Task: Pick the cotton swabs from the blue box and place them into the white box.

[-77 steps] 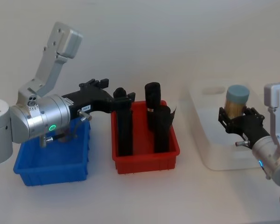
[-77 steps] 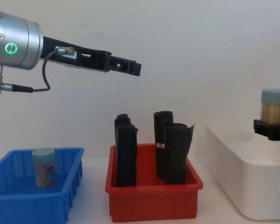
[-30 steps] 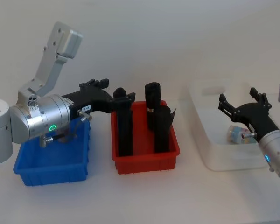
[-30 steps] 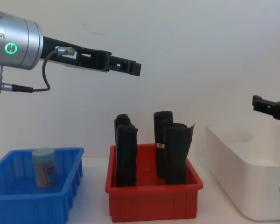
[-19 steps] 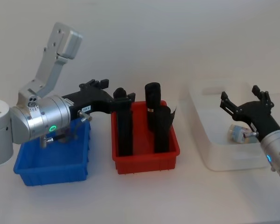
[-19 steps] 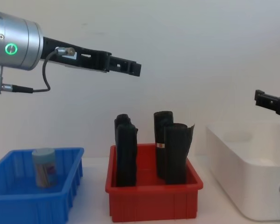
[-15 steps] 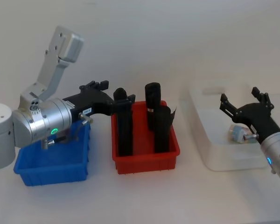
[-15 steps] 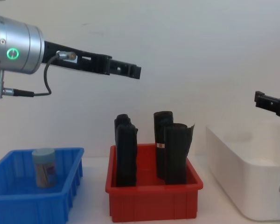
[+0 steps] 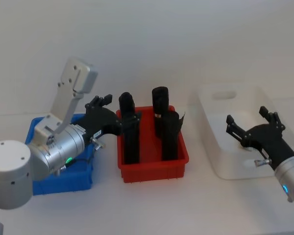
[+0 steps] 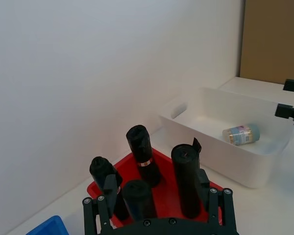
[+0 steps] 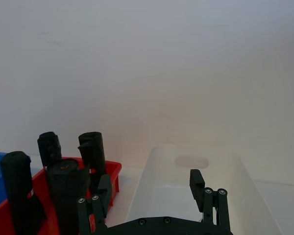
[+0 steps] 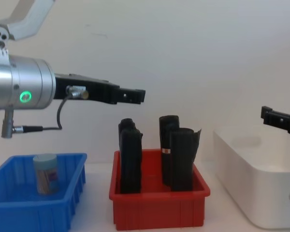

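In the head view the left gripper [image 9: 101, 100] hangs spread at the red bin's left side and the right gripper [image 9: 248, 122] hangs spread over the white box [image 9: 206, 115]; the left wrist view shows one tub of cotton swabs [image 10: 241, 134] lying on its side in the white box; in the chest view the other tub [image 12: 45, 173] stands upright in the blue box, below and left of the left gripper, the nearer one.

The red ribbed plastic bin [image 12: 159, 212] looks smooth and faintly glossy, like the bright blue plastic bin [image 12: 38, 212] beside it. The tall black rolls [image 12: 181, 159] inside the red bin are matt and slightly wrinkled. The large white plastic tub [image 12: 251, 193] is smooth and satiny.
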{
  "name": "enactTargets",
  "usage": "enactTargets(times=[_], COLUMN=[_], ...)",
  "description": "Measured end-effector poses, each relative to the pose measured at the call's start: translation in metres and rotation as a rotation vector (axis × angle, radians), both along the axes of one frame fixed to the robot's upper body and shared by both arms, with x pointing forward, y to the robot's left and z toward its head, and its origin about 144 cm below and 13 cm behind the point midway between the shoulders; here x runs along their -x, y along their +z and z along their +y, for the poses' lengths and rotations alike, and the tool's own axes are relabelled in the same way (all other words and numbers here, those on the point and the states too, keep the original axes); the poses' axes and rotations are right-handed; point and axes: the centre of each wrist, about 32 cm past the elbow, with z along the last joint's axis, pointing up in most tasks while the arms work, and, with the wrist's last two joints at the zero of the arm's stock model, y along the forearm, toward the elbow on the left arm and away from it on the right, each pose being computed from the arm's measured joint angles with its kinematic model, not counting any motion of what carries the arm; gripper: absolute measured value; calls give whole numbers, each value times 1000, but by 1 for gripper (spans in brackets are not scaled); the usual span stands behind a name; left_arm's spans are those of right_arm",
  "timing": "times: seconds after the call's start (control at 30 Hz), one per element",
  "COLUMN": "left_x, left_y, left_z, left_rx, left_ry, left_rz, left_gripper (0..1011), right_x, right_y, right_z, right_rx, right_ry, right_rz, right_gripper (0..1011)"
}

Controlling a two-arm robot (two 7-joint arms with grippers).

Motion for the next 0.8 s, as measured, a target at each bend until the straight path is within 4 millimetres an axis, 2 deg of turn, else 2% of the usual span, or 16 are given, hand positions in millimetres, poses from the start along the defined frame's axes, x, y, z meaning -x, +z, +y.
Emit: enactTargets(times=[0.47, 0.8], left_x=[22, 40], left_y=[-43, -70], left_z=[-17, -29], left_rx=[-1, 17], left_ry=[78, 126], left_rz=[-108, -179], left_gripper=[1003, 1003], right_x=[40, 52], right_y=[2, 4], right_z=[8, 11], right_rx=[9, 10], right_ry=[60, 80], right_rz=[45, 60], right_gripper=[1002, 1001])
